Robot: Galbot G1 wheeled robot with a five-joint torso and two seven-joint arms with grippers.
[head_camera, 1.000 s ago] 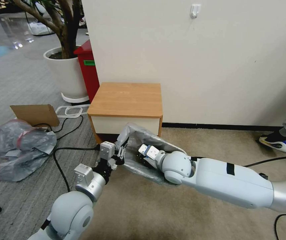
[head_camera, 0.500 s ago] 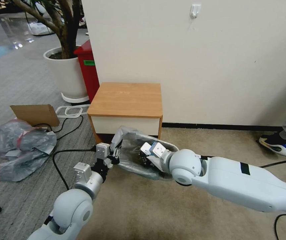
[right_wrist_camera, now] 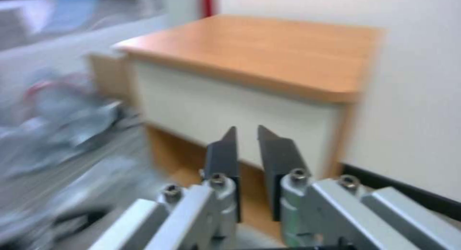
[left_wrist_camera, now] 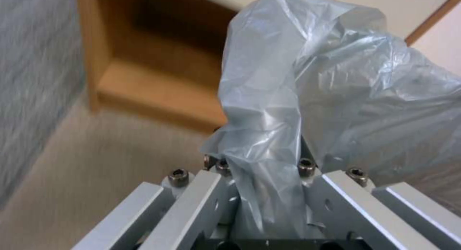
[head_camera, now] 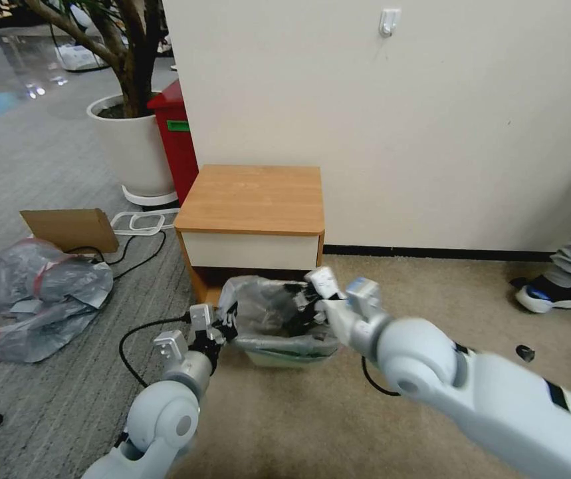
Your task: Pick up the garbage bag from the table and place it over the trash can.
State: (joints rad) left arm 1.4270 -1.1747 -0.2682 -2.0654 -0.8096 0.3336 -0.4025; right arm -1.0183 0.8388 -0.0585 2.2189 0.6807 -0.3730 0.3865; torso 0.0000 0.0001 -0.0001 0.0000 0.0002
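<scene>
While your left tool [head_camera: 227, 320] pinches a fold of the garbage bag [head_camera: 268, 313] at the bin's left side, the thin grey plastic drapes over the cream trash can [head_camera: 285, 357], which stands on the beige carpet just in front of the worktop [head_camera: 252, 197]. In the left wrist view the gathered film of the garbage bag [left_wrist_camera: 269, 134] runs down between the tool fingers [left_wrist_camera: 206, 192], clamped tight. Your right tool [head_camera: 305, 307] sits at the bag's right rim, above the can's back corner; in the right wrist view its dark fingers [right_wrist_camera: 225, 152] stand close with a narrow gap and nothing between them, pointing at the white drawer front of the worktop [right_wrist_camera: 269, 55]. The bag mouth looks spread across the can's opening, with only the can's front lower wall showing under the plastic. A heap of grey bags [head_camera: 42, 299] lies on the grey floor well to the left, by a cardboard piece [head_camera: 71, 228]. The red bin [head_camera: 175, 136] and the white plant pot [head_camera: 132, 150] stand behind the worktop's left side.
</scene>
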